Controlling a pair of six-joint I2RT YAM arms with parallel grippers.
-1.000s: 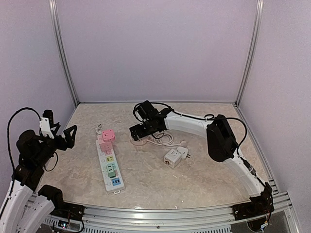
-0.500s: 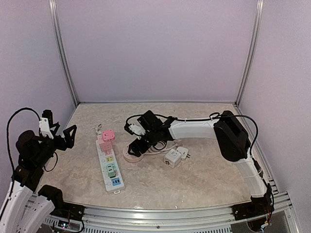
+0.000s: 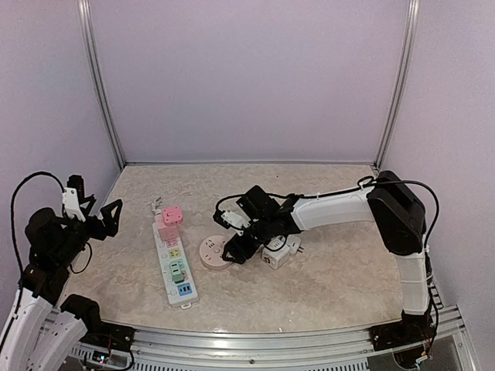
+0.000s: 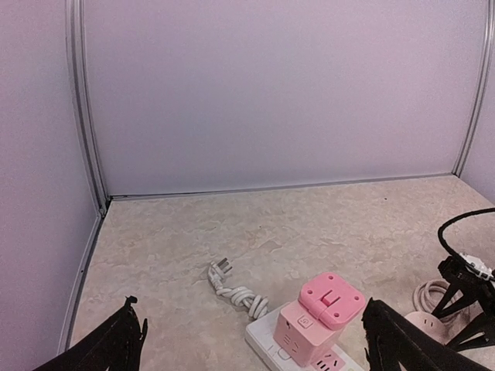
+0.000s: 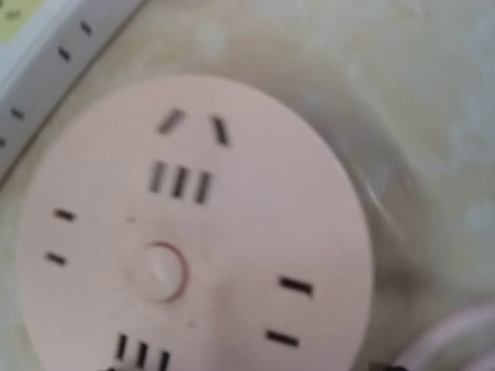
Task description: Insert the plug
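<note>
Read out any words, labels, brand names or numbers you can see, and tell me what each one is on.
No text is readable in any view.
Round pink socket: only slots and a plain centre button, no lettering.
Power strip: any print too small to read.
Pink cube adapter: small mark on its front, too small to read.
White cube adapter: nothing legible.

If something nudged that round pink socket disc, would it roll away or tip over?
Probably neither: the round pink socket disc lies flat and low on the table, so it should slide. It looks like rigid plastic, unlikely to flex. The cord at its edge may tug or swing it round.
</note>
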